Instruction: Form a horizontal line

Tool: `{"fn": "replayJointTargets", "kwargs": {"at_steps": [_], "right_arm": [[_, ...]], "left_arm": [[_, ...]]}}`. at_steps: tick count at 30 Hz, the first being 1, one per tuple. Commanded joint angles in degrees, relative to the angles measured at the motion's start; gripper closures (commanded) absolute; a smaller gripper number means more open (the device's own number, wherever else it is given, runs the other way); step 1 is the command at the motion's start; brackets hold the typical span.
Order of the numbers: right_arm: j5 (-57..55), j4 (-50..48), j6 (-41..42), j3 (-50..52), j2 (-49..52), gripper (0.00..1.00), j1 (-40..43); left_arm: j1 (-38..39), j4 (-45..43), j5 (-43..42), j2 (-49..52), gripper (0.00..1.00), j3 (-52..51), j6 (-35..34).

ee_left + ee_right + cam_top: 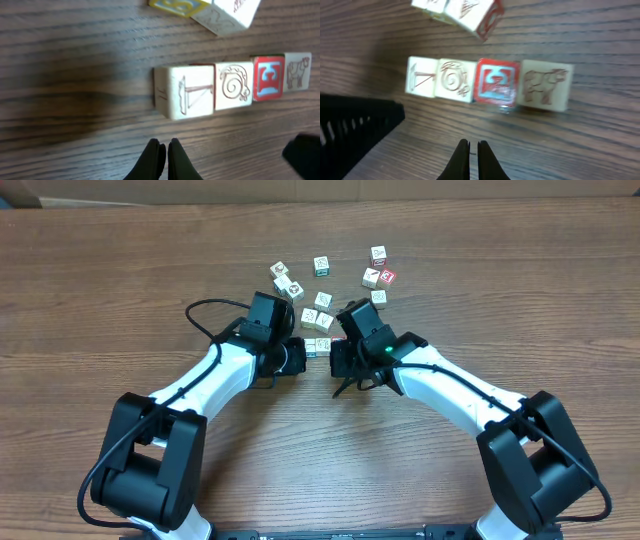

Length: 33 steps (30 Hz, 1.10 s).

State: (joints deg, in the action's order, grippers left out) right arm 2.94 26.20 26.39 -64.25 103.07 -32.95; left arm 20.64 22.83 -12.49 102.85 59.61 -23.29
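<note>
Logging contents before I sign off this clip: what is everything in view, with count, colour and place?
horizontal line: four cubes, cream, one face red and blue; edge to edge, between the grippers.
loose cubes: about ten, cream with coloured prints; scattered beyond the row.
table: one, brown wood; under everything.
left arm, right arm: white links, black joints; reaching in from the near edge.
left gripper: black, shut, empty; just short of the row.
right gripper: black, shut, empty; just short of the row.

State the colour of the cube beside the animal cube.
That cube is red with blue print; left wrist view.
</note>
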Motion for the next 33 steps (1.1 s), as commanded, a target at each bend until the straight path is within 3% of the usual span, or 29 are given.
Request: {"fn": "replayJointTargets", "kwargs": {"at_steps": [1, 11, 24, 33], "right_arm": [[-0.68, 0.07, 0.63, 0.33, -3.89, 0.96, 2.62], [-0.68, 1.81, -0.33, 0.33, -11.89, 0.96, 8.61], [-0.7, 1.97, -0.7, 0.33, -12.04, 0.96, 9.09], [-0.7, 1.57, -0.68, 0.33, -12.04, 0.96, 9.25]], "left_arm": [[1.05, 0.28, -1.09, -1.07, 0.96, 0.55, 2.12], [2.38, -0.98, 0.87, -0.96, 0.96, 0.55, 3.65], [5.6, -1.88, 10.88, -0.96, 0.96, 0.55, 4.9], [5.64, -2.4, 9.44, 1.29, 0.96, 0.55, 4.87]]}}
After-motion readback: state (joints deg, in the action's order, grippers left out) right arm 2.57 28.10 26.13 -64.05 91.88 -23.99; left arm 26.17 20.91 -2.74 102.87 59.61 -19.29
